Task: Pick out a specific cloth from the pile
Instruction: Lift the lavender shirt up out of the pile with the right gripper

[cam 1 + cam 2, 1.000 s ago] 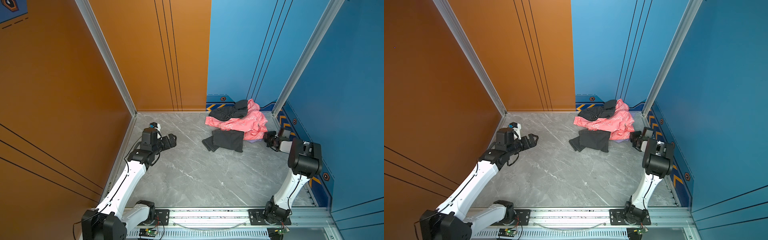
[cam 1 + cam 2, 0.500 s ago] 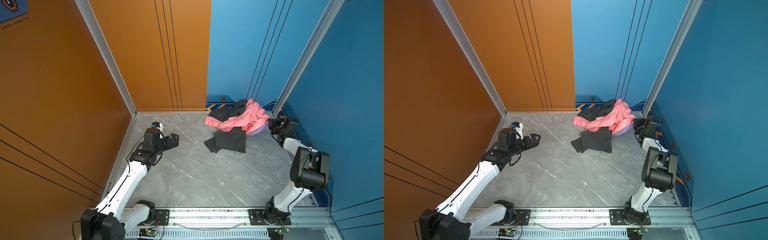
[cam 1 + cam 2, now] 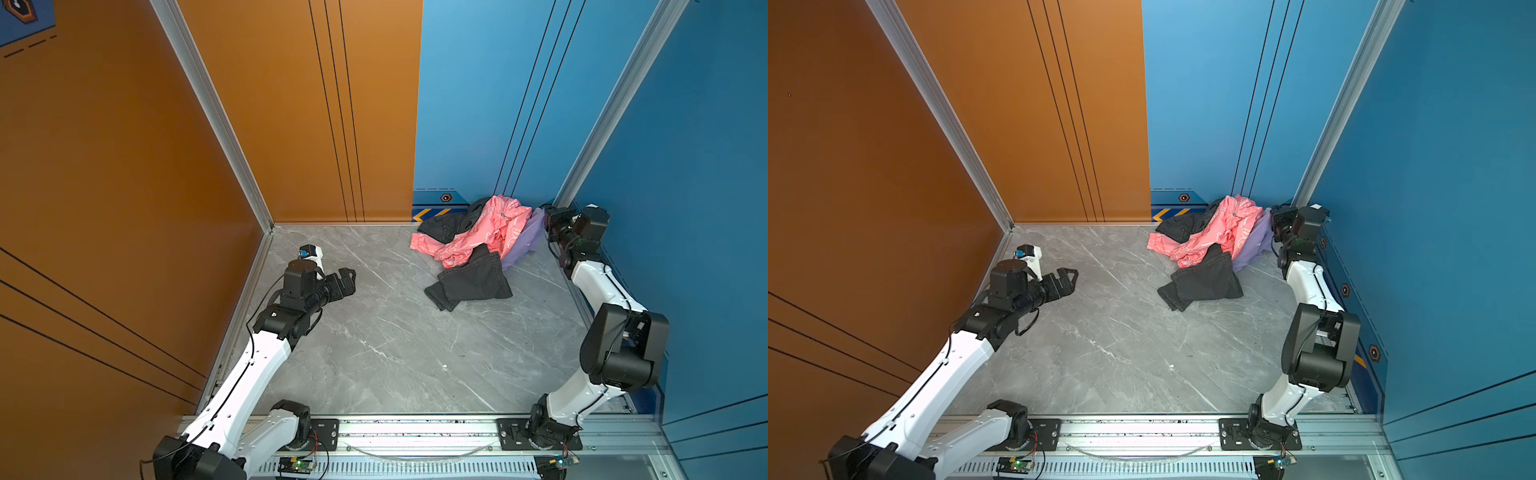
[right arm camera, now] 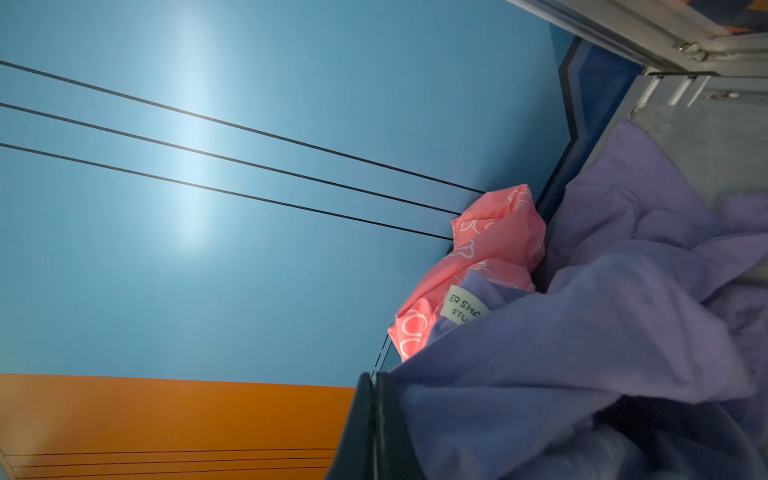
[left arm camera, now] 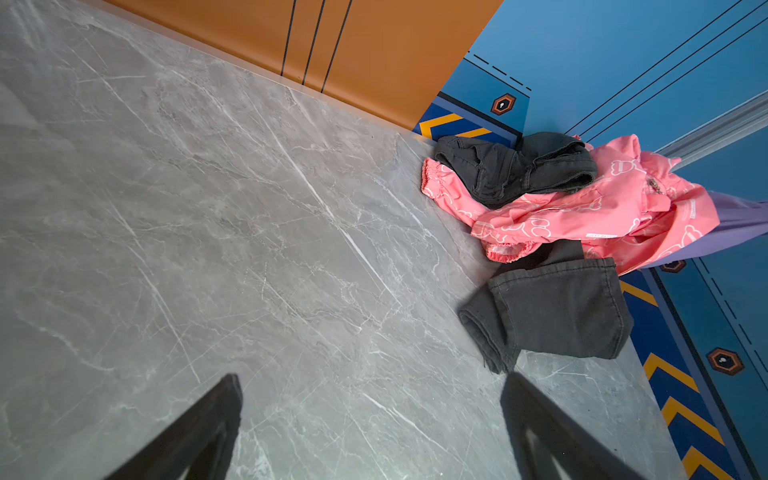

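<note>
Lilac cloth (image 3: 525, 244) now farther out of pile (image 3: 469, 245), in clenched right fingers (image 4: 356, 432); left fingers (image 5: 208, 424) wide apart

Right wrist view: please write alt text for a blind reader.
The right gripper is shut on the lilac cloth, which fills much of the picture. Behind it are a pink patterned garment and a blue wall.

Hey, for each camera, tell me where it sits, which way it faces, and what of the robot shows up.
Both top views: high above the rail, looking down at the table, the pile in the far corner, left arm and right arm.
Left wrist: low over the table, facing the pile; open left claw shows.
Right wrist: against the lilac cloth, which the shut right claw grips.
Shared: all show the pink garment.
</note>
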